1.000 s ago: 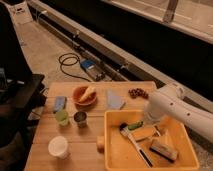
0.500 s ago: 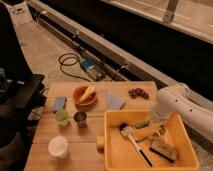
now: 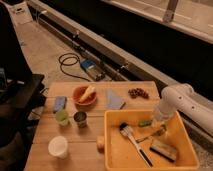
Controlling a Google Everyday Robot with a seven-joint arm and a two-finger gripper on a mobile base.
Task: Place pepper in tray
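The yellow tray [image 3: 116,152] stands on the right half of the wooden table. My white arm reaches in from the right, and its gripper [image 3: 153,123] hangs low over the tray's far side. A small dark green piece, which looks like the pepper [image 3: 145,123], lies just left of the gripper inside the tray near the back wall. I cannot tell whether the gripper touches it. A brush [image 3: 134,141] and a dark sponge-like block [image 3: 163,149] also lie in the tray.
On the table left of the tray are an orange-brown bowl [image 3: 84,96] with food, a blue-grey cloth [image 3: 115,99], a brown cluster [image 3: 138,92], a blue item [image 3: 60,103], a green cup [image 3: 62,117], a metal cup [image 3: 80,119], a white cup [image 3: 58,146] and a small tan object [image 3: 100,143]. Cables lie on the floor behind.
My arm and gripper have moved slightly right and down, staying over the tray's far side. The things on the table have not moved.
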